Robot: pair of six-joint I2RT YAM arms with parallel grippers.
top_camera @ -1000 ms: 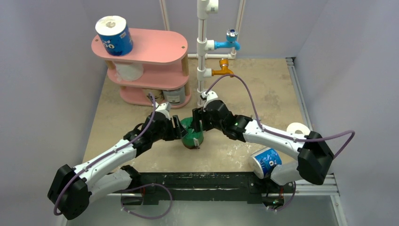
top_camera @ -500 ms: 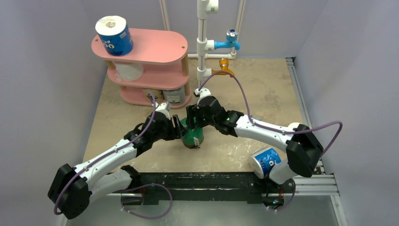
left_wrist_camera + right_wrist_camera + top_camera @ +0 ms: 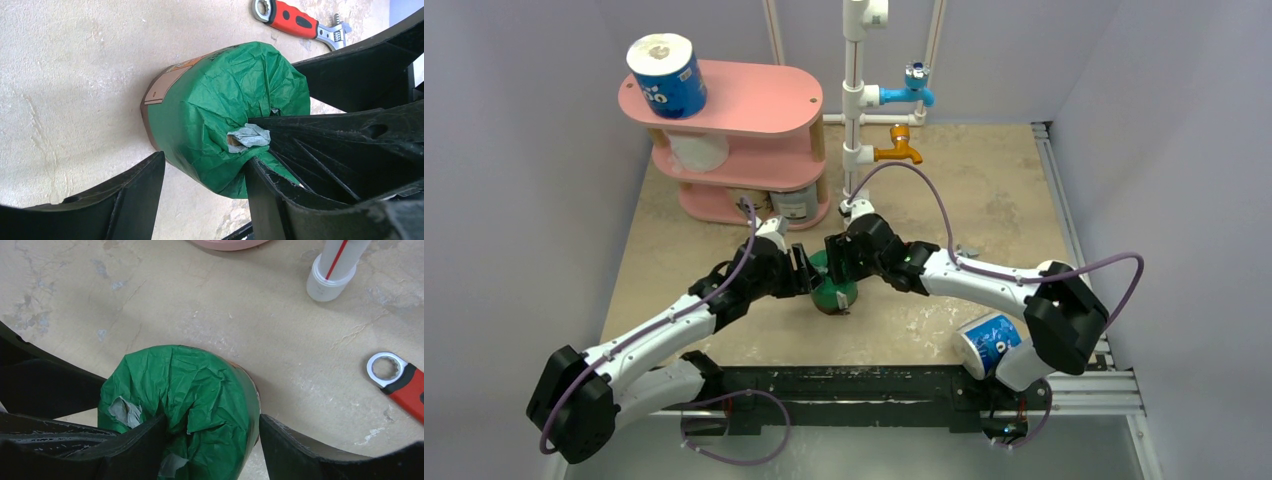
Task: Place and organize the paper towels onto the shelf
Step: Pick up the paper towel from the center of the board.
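Observation:
A green-wrapped paper towel roll stands slightly tilted at the table's middle. My left gripper is open around its wall from the left, one finger at the hollow core and the other touching the side. From the right, my right gripper is open around the same roll's wall, one finger pushed into the core. The pink shelf stands back left. It carries a blue printed roll on top, a white roll on the middle tier and a grey roll at the bottom.
Another blue printed roll lies by the right arm's base. A white pipe frame with blue and orange taps rises behind the grippers. A red-handled wrench lies on the table right of the green roll.
The right arm's elbow has swung left and its gripper has settled lower over the green roll. The left arm and the roll have stayed where they were.

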